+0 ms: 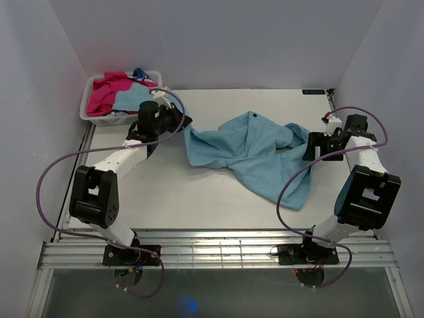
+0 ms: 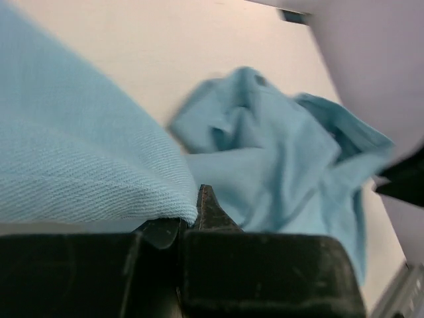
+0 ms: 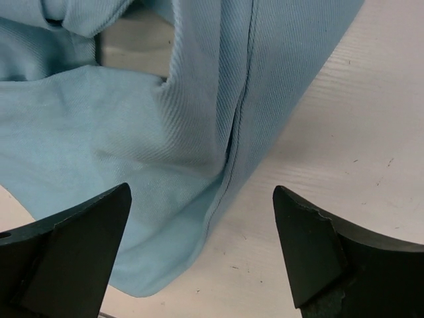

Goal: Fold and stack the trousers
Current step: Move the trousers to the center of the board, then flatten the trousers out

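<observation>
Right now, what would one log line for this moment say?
left tool: shut on trousers edge | right tool: open over trousers | trousers: crumpled, unfolded, on table

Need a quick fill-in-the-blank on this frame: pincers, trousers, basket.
1. The left pincer is ____ on an edge of the trousers.
2. The right pincer hangs over the trousers with its jaws ____.
3. The basket stands at the far ____ corner of the table.
Missing words: shut; open; left.
</observation>
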Robot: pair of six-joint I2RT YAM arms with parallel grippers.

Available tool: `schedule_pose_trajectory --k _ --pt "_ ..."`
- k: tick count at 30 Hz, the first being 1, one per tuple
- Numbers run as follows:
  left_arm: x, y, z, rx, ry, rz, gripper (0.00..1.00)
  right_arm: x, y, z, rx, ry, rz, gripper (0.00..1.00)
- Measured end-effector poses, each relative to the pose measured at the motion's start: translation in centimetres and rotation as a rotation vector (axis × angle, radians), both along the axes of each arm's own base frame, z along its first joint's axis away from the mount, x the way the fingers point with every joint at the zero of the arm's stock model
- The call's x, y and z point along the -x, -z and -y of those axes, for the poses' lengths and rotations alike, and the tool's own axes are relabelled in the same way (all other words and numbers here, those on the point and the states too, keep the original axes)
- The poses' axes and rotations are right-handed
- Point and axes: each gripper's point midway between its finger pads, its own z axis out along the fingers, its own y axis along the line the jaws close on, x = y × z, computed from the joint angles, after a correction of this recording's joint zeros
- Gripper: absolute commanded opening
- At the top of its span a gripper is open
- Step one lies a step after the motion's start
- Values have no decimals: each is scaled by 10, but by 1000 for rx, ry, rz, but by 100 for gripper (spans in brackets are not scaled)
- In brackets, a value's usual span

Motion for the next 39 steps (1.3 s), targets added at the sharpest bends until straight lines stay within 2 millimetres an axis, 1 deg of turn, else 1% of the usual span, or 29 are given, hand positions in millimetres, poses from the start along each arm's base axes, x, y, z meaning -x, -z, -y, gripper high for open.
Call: schedule_pose_trajectory --k 2,4,6,7,8,9,10,12,13,14,15,16,17,20,22,23,25,26,27,28,29,30,32,33,34,35,36,38,39 --pt "24 -29 41 5 132 82 0 -3 -4 -1 -13 -5 16 94" --pt "52 -50 77 10 256 144 0 -7 -6 -1 -18 -8 28 96" --pt "80 -58 107 7 378 179 0 -12 -7 0 -24 -9 38 100" --pt "94 -59 120 0 432 186 0 -14 -7 0 -28 -10 38 97" --pt "106 -55 129 -16 488 188 1 -15 -6 0 -31 -11 39 92" --pt "121 -51 142 -27 546 186 6 -16 -6 0 -34 -12 39 90" --pt "136 -44 152 -43 604 177 25 -16 -5 0 -37 -11 37 88" --pt "171 -29 169 -72 738 147 53 -16 -4 0 -41 -8 35 87" --pt "189 -23 175 -86 806 132 76 -16 -4 0 -41 -7 34 87" --pt "206 -18 181 -96 877 119 89 -17 -4 0 -41 -7 34 88" --pt "223 -15 186 -103 944 96 98 -18 -3 1 -40 -5 33 88" --pt "235 -12 189 -113 1006 79 98 -19 -3 2 -38 -3 34 88" --pt "242 -12 191 -125 1048 62 98 -20 -2 2 -37 -1 34 88" --pt "251 -13 195 -179 1161 48 98 -24 -2 4 -34 9 40 88" --pt "254 -18 194 -221 1221 59 98 -25 -3 5 -34 16 43 88" --pt "251 -23 193 -240 1232 72 98 -26 -3 5 -34 19 45 88" --pt "239 -37 193 -271 1220 114 98 -29 -5 7 -31 27 55 88" --pt "228 -47 193 -281 1199 144 98 -31 -6 8 -28 33 62 88" --pt "211 -57 191 -289 1166 176 98 -33 -7 9 -25 39 67 88" --pt "189 -66 188 -295 1123 197 98 -35 -8 10 -20 43 72 88" --pt "162 -76 185 -304 1070 221 98 -36 -8 11 -14 48 77 88" --pt "129 -83 182 -318 1008 250 97 -38 -9 12 -9 54 82 89" --pt "62 -84 176 -364 883 295 97 -42 -10 14 3 60 88 89" --pt "30 -77 171 -391 824 302 97 -46 -11 14 8 63 95 89" --pt "3 -62 167 -416 774 295 97 -49 -12 15 12 65 101 89" --pt "-18 -44 163 -435 737 276 97 -53 -13 15 17 65 104 90" --pt "-32 -27 160 -448 715 251 96 -57 -13 15 19 66 107 90" --pt "-57 24 156 -470 676 169 96 -64 -11 14 22 61 107 91" --pt "-64 48 154 -478 663 129 97 -67 -10 13 21 58 106 92"
